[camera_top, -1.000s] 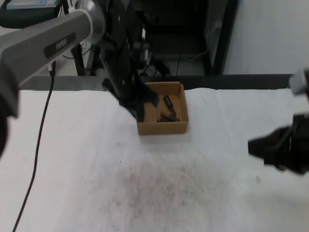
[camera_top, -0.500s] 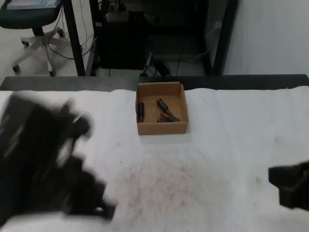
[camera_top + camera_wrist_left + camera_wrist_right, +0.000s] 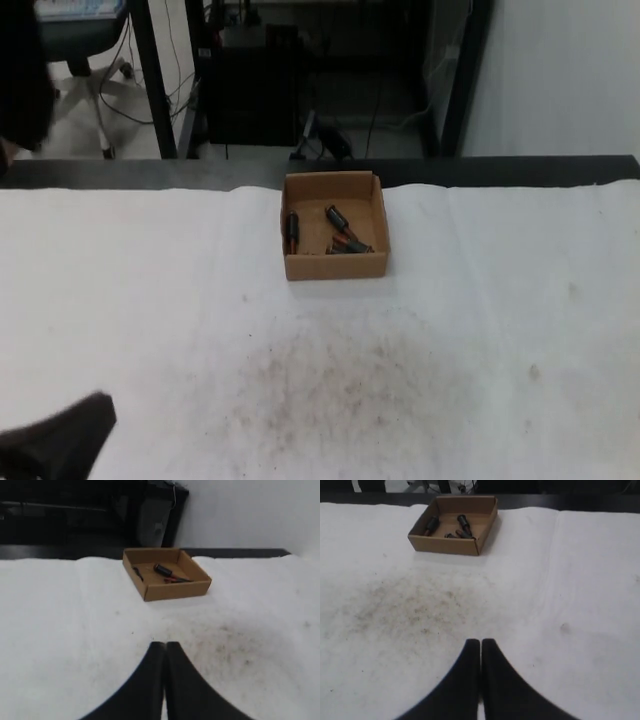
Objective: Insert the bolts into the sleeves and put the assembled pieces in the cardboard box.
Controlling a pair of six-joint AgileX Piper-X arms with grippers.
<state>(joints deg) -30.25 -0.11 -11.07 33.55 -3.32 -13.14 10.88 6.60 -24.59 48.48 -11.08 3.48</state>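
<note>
Cardboard box [image 3: 335, 266]: being shown at 12 o'clock on the white cloth [image 3: 470, 340].
Assembled pieces [image 3: 341, 238]: being contained in the box, lying flat.
Left gripper [image 3: 165, 646]: fingers being pressed together above the cloth.
Right gripper [image 3: 480, 643]: fingers being pressed together above the cloth.

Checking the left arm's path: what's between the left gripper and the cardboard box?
Left wrist view: only white cloth, faintly speckled, between the left gripper and the cardboard box.

cardboard box [image 3: 335, 266] on cloth [image 3: 500, 330], far centre | assembled pieces [image 3: 345, 243] in the box | chair [image 3: 85, 85] behind bench, far left
</note>
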